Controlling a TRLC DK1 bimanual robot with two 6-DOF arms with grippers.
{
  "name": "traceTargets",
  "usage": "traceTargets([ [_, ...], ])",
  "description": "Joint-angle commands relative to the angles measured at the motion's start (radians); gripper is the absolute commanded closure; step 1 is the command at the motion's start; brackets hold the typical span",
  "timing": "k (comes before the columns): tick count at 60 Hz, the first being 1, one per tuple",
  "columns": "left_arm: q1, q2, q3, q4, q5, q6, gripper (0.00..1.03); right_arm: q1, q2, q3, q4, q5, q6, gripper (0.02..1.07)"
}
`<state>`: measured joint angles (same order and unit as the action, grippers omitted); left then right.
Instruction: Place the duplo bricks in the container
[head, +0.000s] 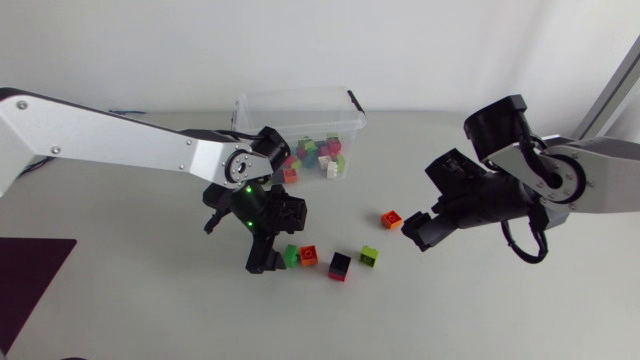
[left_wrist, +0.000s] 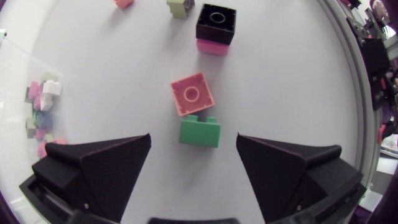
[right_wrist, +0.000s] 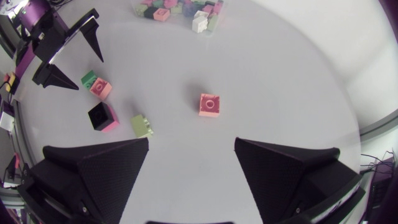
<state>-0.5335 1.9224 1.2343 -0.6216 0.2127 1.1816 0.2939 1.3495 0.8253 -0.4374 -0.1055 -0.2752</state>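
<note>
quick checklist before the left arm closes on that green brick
1. left gripper open: ok, fingers spread wide.
2. green brick lined up: ok, it lies between the fingertips, roughly centred.
3. Fingers low enough to grip: cannot tell from these views.
4. red brick clear of the grasp: not ok, it sits right against the green brick, just ahead of the gripper, and may get nudged.
5. right gripper out of the way: ok, open near the orange brick, well apart from the left arm.
6. container ready: ok, no lid seen, bricks already inside.
</note>
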Motion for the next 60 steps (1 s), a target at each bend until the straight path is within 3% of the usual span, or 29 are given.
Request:
traceTargets([
  [1, -0.008, 0.056, 0.053, -0.052, 0.016, 0.049, 0.14, 0.007, 0.028, 0.034, 0.011, -0.007, -0.024, 0.07],
  [16, -0.006, 0.11, 0.12, -0.176, 0.051, 0.09, 0.33, 0.005, 0.088, 0.051, 0.045, -0.005, -0.035, 0.07],
  [20, -0.006, 0.121, 0.123, -0.178, 0.056, 0.092, 0.43, 0.005, 0.103, 0.054, 0.054, -0.003, -0.035, 0.07],
  [60, 0.021, 0.135, 0.145, -0.162, 0.1, 0.026, 0.59, 0.008, 0.195, 0.078, 0.114, 0.015, -0.038, 0.1],
])
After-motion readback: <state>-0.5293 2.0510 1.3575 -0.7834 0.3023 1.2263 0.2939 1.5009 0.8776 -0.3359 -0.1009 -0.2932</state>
